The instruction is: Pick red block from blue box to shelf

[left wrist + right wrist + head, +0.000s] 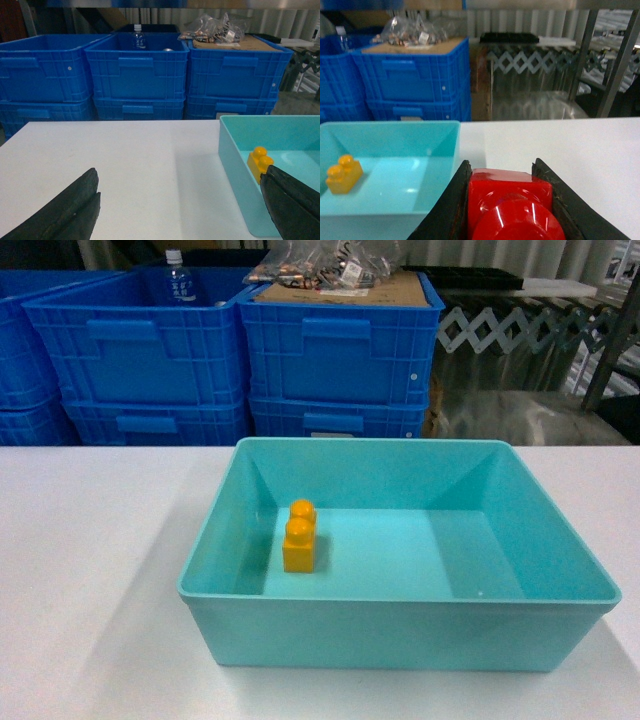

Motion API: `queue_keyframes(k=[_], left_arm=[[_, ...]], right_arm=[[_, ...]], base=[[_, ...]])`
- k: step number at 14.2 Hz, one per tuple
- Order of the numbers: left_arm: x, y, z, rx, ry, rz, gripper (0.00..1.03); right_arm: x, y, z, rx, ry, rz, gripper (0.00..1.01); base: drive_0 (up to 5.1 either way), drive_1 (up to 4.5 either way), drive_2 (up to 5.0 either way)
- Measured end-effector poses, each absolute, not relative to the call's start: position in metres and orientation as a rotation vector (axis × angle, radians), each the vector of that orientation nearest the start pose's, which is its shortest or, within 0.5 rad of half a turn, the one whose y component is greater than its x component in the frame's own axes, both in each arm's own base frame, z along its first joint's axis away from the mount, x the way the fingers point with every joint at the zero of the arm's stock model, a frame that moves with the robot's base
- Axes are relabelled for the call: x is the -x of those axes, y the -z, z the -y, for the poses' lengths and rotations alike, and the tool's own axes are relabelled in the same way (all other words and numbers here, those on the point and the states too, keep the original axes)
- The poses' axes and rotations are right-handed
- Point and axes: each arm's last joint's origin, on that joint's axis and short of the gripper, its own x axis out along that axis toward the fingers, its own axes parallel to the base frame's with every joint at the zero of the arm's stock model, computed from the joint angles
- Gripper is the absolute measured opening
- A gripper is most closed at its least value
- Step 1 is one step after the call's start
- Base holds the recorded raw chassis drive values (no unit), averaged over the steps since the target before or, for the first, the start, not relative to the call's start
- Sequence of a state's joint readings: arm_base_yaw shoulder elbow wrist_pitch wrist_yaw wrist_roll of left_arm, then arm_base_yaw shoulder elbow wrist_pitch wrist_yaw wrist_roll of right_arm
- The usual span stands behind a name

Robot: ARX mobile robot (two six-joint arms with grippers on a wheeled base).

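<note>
The red block fills the bottom of the right wrist view, its round stud facing the camera. My right gripper is shut on it, a black finger pressed to each side. It hangs over the white table just right of the blue box. My left gripper is open with nothing between its fingers, over the table left of the blue box. In the head view the blue box holds only a yellow two-stud brick, and neither gripper shows. Whether the grey metal posts at the back right belong to the shelf I cannot tell.
Stacked dark blue ribbed crates stand behind the table, one with a bottle, one with cardboard and plastic bags. A folding lattice barrier is at the back right. White table surrounds the box.
</note>
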State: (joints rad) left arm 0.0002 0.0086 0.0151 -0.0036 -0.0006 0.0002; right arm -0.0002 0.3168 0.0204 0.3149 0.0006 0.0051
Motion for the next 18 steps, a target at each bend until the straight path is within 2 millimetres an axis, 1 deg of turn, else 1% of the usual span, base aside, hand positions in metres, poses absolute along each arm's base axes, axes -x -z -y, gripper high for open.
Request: queue_keyframes(k=[1,8,9,10,11,18], left_arm=[[-0.097,-0.168,0.000,0.000,-0.001,0.003,0.98],[-0.097,-0.168,0.000,0.000,-0.001,0.003,0.98],[-0.097,-0.168,0.000,0.000,-0.002,0.003,0.98],[-0.097,-0.168,0.000,0.000,-0.001,0.003,0.98],[-0.097,-0.168,0.000,0.000,-0.001,0.003,0.98],[-0.097,-0.168,0.000,0.000,-0.003,0.003,0.98]], right_arm=[[-0.116,-0.169,0.000,-0.006,0.000,0.000,0.29],[-0.107,-0.169,0.000,-0.006,0.000,0.004,0.28],[-0.099,-0.164,0.000,-0.005,0.000,-0.036,0.28],[-0.097,-0.170,0.000,-0.005,-0.001,0.027,0.28],[-0.097,-0.167,0.000,-0.006,0.000,-0.001,0.28],[-0.097,-0.167,0.000,-0.006,0.000,0.003,0.28]], base=[[0.0,0.00,0.0],[0.0,0.00,0.0],[0.0,0.00,0.0],[0.0,0.00,0.0],[0.0,0.00,0.0],[0.0,0.00,0.0]])
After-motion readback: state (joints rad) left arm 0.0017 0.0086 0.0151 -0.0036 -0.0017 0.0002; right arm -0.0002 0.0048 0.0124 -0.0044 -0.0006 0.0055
